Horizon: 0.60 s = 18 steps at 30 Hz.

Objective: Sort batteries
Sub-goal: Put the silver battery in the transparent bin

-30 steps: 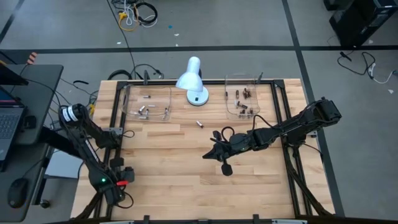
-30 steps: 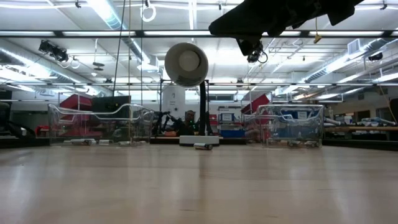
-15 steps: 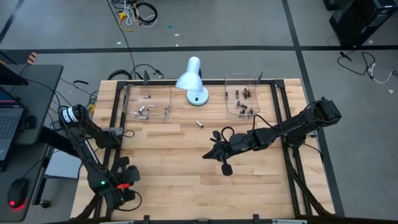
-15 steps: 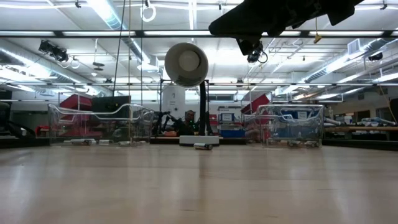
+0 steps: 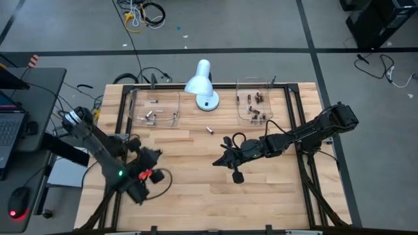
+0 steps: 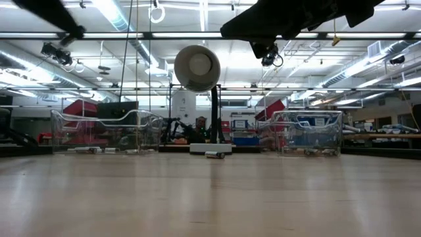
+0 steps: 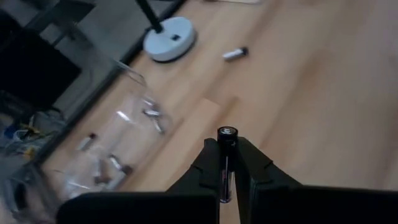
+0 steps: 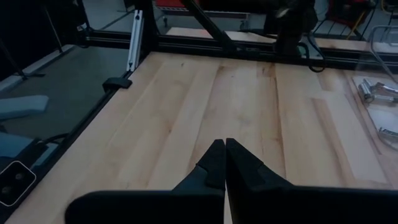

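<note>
While gripping a battery (image 7: 226, 155), left claw (image 7: 225, 163) hovers.

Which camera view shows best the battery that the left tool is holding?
The left wrist view: the battery stands dark between the left tool fingers, its metal end showing. The high and low views show only that tool, not the battery; the right wrist view shows neither.

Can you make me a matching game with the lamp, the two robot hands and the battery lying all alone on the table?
Things:
1. left gripper
2. right gripper
3. white lamp
4. loose battery

States:
A. stands between the two clear trays
B. shut, holding nothing
C. lies on bare wood, near the lamp's base
D. shut on a dark battery

Pairs: 1-D, 2-B, 3-A, 4-C
</note>
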{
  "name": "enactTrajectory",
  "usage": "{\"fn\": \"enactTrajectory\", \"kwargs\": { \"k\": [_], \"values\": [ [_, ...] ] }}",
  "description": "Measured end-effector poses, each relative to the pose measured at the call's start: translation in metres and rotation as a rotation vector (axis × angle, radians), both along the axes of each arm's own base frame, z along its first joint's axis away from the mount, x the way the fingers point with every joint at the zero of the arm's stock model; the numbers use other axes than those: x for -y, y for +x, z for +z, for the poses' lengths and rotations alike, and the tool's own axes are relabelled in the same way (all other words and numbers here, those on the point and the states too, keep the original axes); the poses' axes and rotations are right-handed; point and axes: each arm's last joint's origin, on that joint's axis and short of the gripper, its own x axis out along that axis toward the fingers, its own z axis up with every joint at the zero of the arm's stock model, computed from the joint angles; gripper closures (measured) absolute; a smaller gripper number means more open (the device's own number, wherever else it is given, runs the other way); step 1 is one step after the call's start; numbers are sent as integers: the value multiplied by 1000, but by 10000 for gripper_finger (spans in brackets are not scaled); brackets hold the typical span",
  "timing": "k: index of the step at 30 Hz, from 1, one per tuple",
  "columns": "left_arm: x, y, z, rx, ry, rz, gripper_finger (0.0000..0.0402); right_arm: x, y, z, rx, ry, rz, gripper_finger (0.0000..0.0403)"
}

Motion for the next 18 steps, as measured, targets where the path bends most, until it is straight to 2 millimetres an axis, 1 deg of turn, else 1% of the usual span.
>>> {"fn": "enactTrajectory", "kwargs": {
  "k": [2, 6, 13, 18],
  "values": [
    [-13, 6, 11, -3, -3, 32, 392, 0, 0, 0, 1, -7, 3, 403],
    [-43, 12, 27, 0, -17, 80, 392, 0, 0, 0, 3, -19, 16, 403],
    [-96, 11, 52, 12, -57, 167, 392, 0, 0, 0, 2, -27, 23, 403],
    [-134, 7, 62, -32, -64, 250, 392, 0, 0, 0, 5, -37, 27, 403]
  ]
}}
